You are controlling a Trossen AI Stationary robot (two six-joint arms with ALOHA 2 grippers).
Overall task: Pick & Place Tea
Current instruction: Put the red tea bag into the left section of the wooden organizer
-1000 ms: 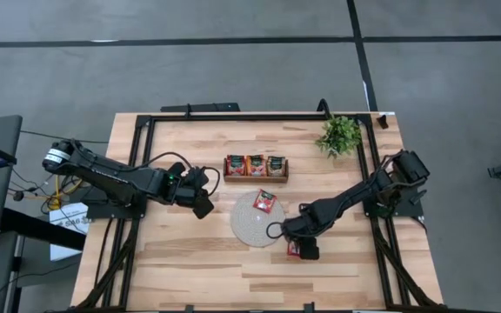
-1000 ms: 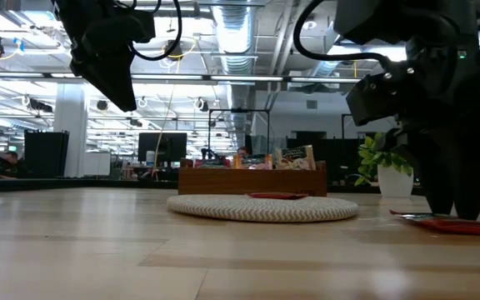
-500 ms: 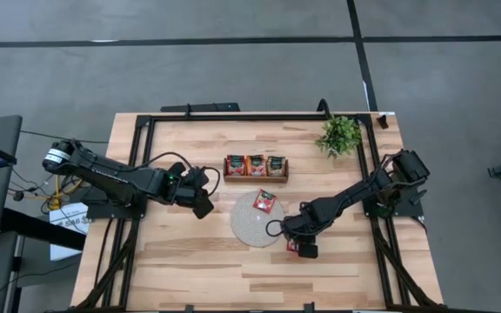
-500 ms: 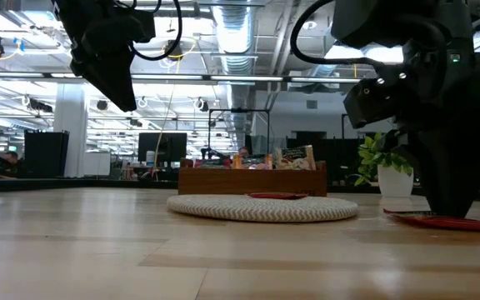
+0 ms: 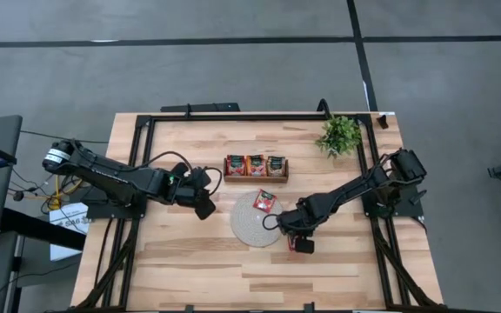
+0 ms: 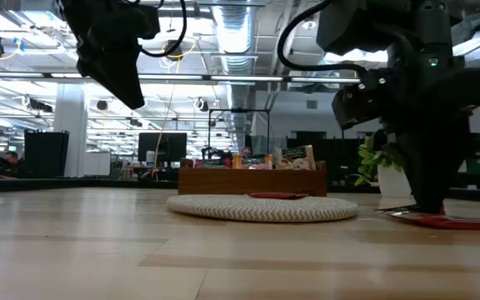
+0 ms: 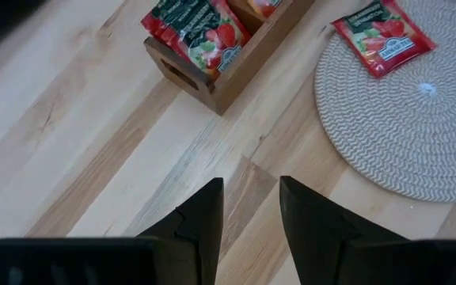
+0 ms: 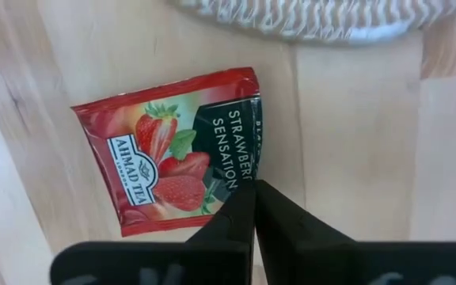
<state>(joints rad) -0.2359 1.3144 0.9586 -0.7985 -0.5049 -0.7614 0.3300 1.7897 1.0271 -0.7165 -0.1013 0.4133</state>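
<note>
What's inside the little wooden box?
Tea sachets stand in the wooden tray: red packets fill the left and middle of its three compartments, and a paler kind the right one. How many are stacked behind the front ones is hidden.

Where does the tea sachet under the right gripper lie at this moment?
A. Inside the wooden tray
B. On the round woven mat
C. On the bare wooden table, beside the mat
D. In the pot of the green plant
C: the right wrist view shows the sachet flat on the table, just off the edge of the mat, with the right gripper shut at its edge.
</note>
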